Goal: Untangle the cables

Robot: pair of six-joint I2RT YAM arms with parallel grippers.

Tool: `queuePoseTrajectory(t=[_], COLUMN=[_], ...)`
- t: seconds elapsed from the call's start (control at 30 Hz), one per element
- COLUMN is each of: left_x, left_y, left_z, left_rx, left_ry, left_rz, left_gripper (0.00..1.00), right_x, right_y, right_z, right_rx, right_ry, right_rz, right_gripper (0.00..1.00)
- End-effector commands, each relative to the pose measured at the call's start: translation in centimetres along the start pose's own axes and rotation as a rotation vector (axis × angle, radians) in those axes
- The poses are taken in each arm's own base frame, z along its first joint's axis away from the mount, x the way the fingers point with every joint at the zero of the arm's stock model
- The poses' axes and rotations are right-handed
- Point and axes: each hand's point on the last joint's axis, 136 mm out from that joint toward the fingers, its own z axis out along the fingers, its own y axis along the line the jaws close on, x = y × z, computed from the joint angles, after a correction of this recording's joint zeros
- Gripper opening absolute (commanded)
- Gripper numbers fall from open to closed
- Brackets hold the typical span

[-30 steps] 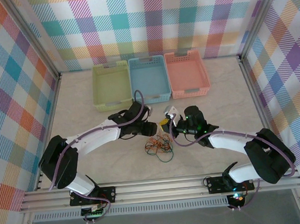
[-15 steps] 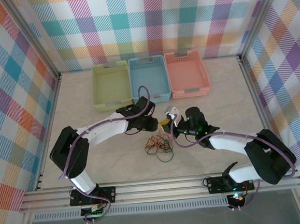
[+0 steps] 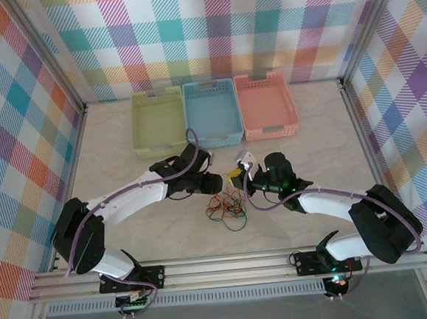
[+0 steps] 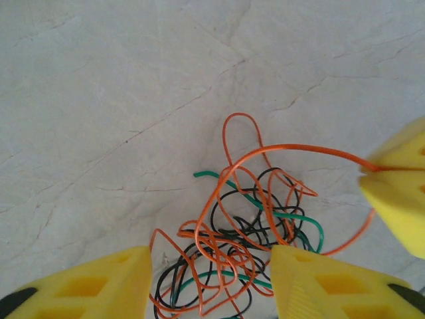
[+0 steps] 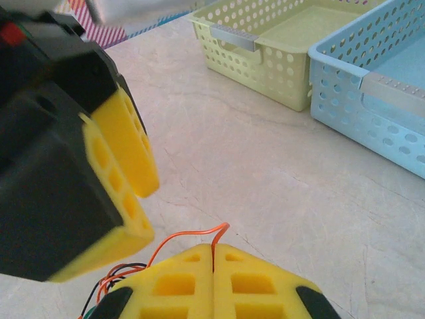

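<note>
Cables [image 3: 227, 205] are seen from above tangled on the table [image 3: 130, 232]; at the left wrist the spread left gripper [image 4: 211, 266] is best closed on one black strand [image 4: 212, 219]; at the right wrist an orange cable [image 5: 189, 234] is pinched by the right gripper [image 5: 213, 252].

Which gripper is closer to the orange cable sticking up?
Right. The right gripper is shut on the orange cable, touching it. The left gripper hovers open over the tangle, with that cable arching past it.
</note>
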Motion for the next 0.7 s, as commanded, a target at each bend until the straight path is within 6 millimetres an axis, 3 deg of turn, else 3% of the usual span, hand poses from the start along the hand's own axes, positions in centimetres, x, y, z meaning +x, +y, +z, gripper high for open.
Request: queuePoseTrajectory(t=[0.0, 0.23, 0.43, 0.53, 0.67], left_x=[0.9, -0.5, -3.9, -3.8, -3.3], left_y=[-0.5, -1.4, -2.1, -2.7, -2.4], left_z=[-0.2, 0.3, -2.2, -2.2, -0.7], left_rx=[0.022, 0.026, 0.028, 0.057, 0.050], left_ry=[0.024, 0.031, -0.261, -0.309, -0.267], left_rz=[0.011, 0.215, 0.512, 0.615, 0.681], left_gripper=[0.57, 0.62, 0.64, 0.66, 0.66], right_x=[-1.0, -1.0, -1.1, -1.1, -1.2], right_y=[0.6, 0.4, 0.6, 0.6, 0.6], right_z=[-0.1, -0.2, -0.1, -0.1, -0.1], right_rx=[-0.017, -0.010, -0.022, -0.022, -0.026], right_ry=[-0.040, -0.058, -0.055, -0.058, -0.058], right_rz=[-0.004, 0.000, 0.000, -0.005, -0.006], right_gripper=[0.00, 0.00, 0.00, 0.00, 0.00])
